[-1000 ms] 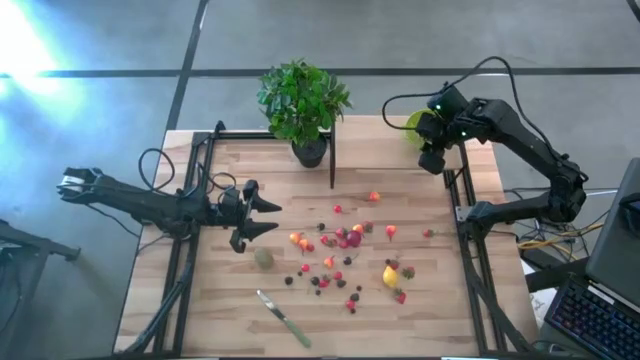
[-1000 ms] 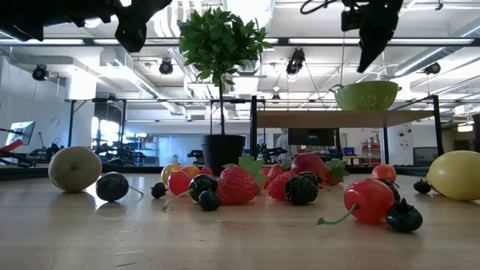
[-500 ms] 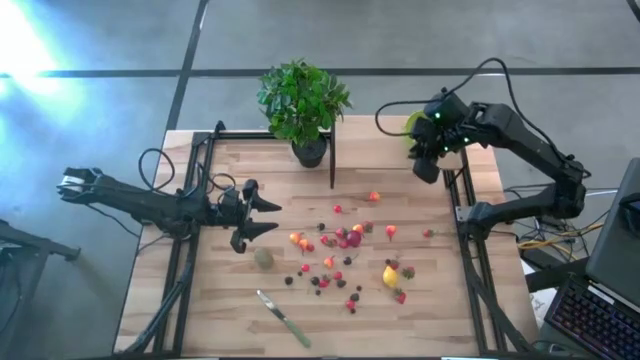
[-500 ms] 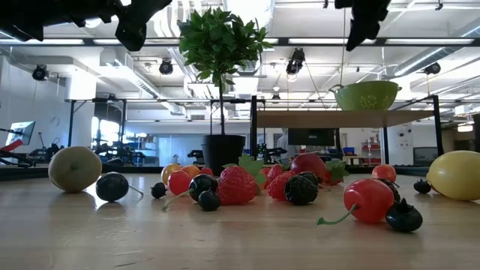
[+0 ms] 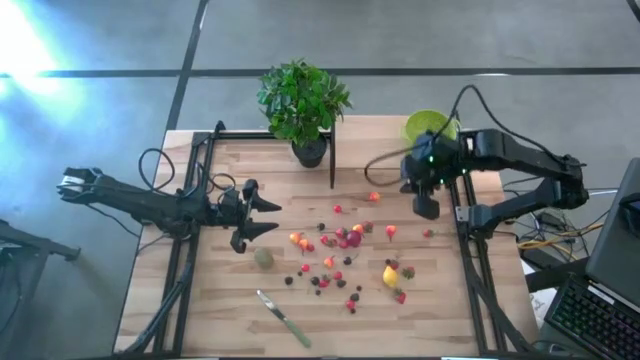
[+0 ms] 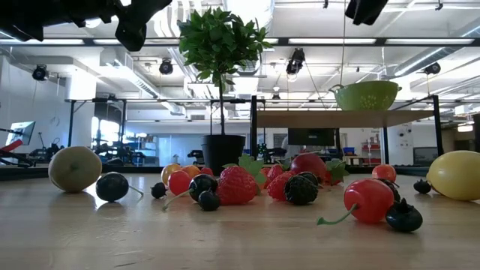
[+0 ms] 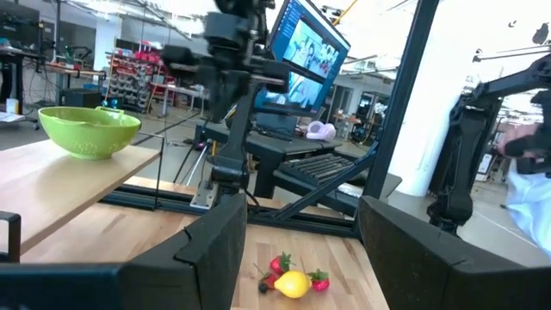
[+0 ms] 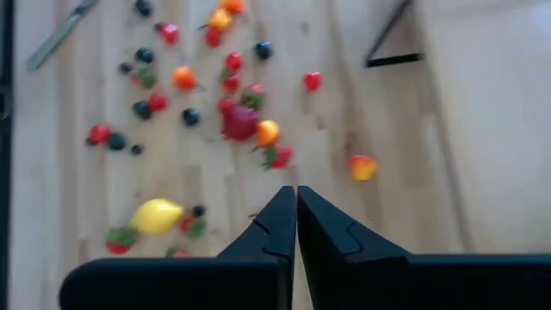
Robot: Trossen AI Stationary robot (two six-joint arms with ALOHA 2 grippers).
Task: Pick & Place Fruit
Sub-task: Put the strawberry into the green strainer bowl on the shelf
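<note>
Small toy fruits (image 5: 345,240) lie scattered on the middle of the wooden table: red, orange and dark berries, a yellow lemon (image 5: 389,275) and a dull-green ball (image 5: 263,258). The low view shows the ball (image 6: 75,168) on the left and the lemon (image 6: 455,175) on the right. My right gripper (image 5: 427,210) hangs shut and empty high over the table's right part, pointing steeply down, with the fruits (image 8: 241,120) below it. My left gripper (image 5: 270,217) stands open and empty above the table's left part, left of the fruits.
A lime-green bowl (image 5: 428,124) stands on a raised shelf at the far right corner. A potted plant (image 5: 303,105) stands at the far edge, with a thin black post (image 5: 332,155) beside it. A green-handled knife (image 5: 283,318) lies near the front edge.
My right gripper has swung from beside the bowl at the far right toward the near edge and the scattered fruits, staying high, and now hangs over the table's right part. The bowl shows less covered in the high view. The fruits lie as before.
</note>
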